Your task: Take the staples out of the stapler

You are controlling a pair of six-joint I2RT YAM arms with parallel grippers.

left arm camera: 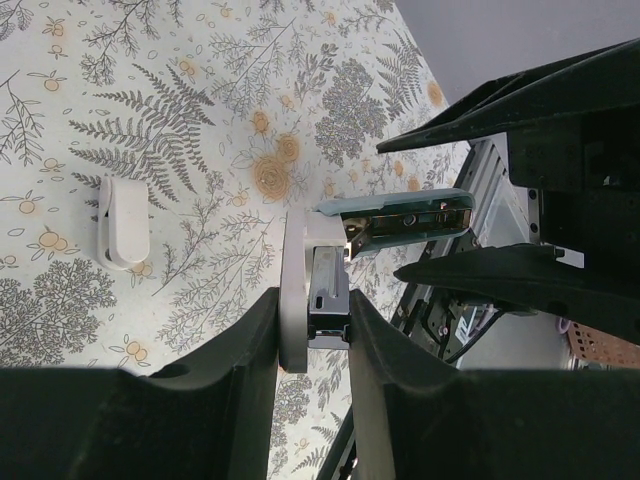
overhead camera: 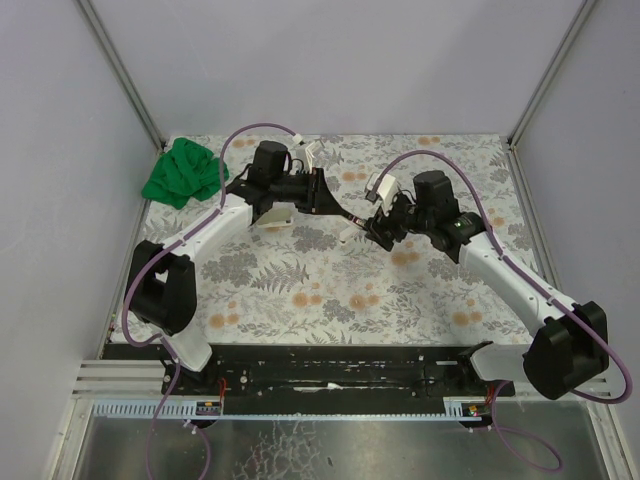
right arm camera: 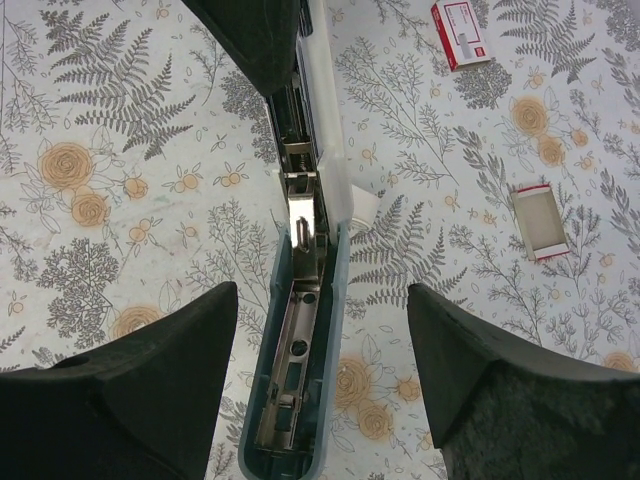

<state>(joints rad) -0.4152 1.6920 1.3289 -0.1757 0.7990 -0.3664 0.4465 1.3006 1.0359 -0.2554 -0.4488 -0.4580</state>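
Holding: the left gripper (left arm camera: 312, 315) is pinched on the stapler (left arm camera: 318, 290), pressing its white base and metal magazine from both sides.
Stapler state: hinged wide open, with the teal cover (left arm camera: 400, 215) swung away from the base toward three o'clock in the left wrist view.
Right tool: the right gripper (right arm camera: 320, 295) has its jaws spread, one on each side of the teal cover and touching neither side.
Staples: no loose strip shows on the floral table (right arm camera: 120, 100). Any staples would sit in the silvery magazine channel (right arm camera: 300, 235), at twelve o'clock from the right jaws, but I cannot tell a strip from the pusher there.
Handling: I judge the staples light, slick and very small, stiff as a strip yet apt to snap apart. Pinch the strip by its long sides or tip it out, rather than prising at one end.
Risk: a clumsy nudge may flick the strip onto the busy pattern, where it would be hard to spot.
Nearby: a small white object (left arm camera: 122, 222) lies at nine o'clock in the left wrist view; in the right wrist view, a red-and-white box (right arm camera: 460, 33) is at one o'clock, and an open box tray (right arm camera: 540, 222) at three o'clock.
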